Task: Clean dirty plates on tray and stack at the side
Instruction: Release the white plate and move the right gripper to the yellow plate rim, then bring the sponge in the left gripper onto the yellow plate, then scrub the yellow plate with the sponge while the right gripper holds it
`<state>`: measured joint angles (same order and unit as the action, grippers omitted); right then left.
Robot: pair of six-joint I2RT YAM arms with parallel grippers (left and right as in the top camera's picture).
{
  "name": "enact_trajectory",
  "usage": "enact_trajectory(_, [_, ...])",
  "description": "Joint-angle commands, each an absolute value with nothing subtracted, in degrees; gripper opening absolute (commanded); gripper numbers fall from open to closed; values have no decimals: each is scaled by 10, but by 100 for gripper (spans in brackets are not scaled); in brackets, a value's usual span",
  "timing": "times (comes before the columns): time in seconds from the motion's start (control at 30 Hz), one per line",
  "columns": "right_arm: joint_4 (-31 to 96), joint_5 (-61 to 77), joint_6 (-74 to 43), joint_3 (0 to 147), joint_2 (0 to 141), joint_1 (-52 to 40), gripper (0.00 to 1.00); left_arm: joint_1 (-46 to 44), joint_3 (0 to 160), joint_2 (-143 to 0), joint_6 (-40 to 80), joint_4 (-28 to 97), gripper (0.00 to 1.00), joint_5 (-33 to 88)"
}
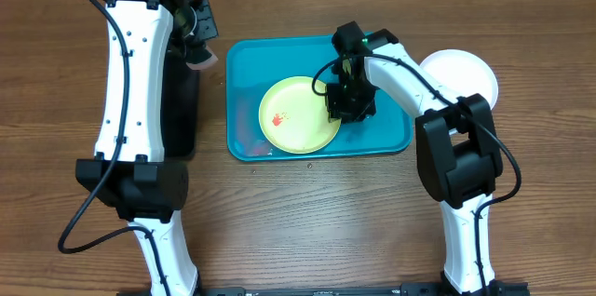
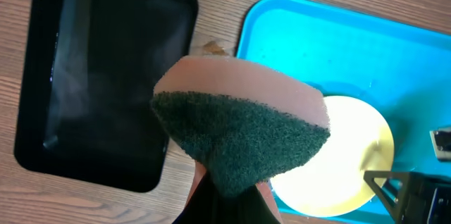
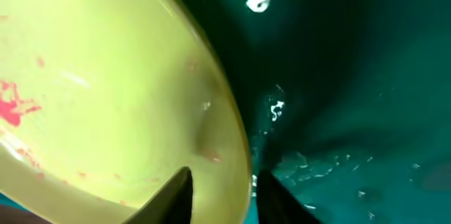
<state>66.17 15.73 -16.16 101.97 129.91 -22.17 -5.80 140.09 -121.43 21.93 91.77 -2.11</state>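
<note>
**Overhead: smeared yellow-green plate (image 1: 298,114) in tray (image 1: 270,63)**

The turquoise tray sits mid-table. The yellow-green plate lies in it, with red smears left of centre. A white plate (image 1: 470,73) rests outside the tray, to the right. The right gripper (image 3: 225,196) straddles the yellow-green plate's rim, opening. The left gripper (image 1: 198,43) clamps a sponge (image 2: 239,132).

White arm links (image 1: 130,73), black joints (image 1: 456,161), black cables (image 1: 82,205).
</note>
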Motion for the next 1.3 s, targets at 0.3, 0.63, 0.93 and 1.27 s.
enact_trajectory(0.3, [573,168,-209,976,1291,-206,27,-104,1297,-1218,208,876,4,1])
enact_trajectory(0.63, [501,173,-241,928,1291,-205,4,-164,1160,-1218,192,764,4,47])
enact_trajectory(0.93, [496,177,-252,928,1291,-205,4,-214,1039,-1218,198,640,4,20])
enact_trajectory(1.27, [501,177,-251,928,1291,-206,4,-204,931,-1222,183,470,4,-64])
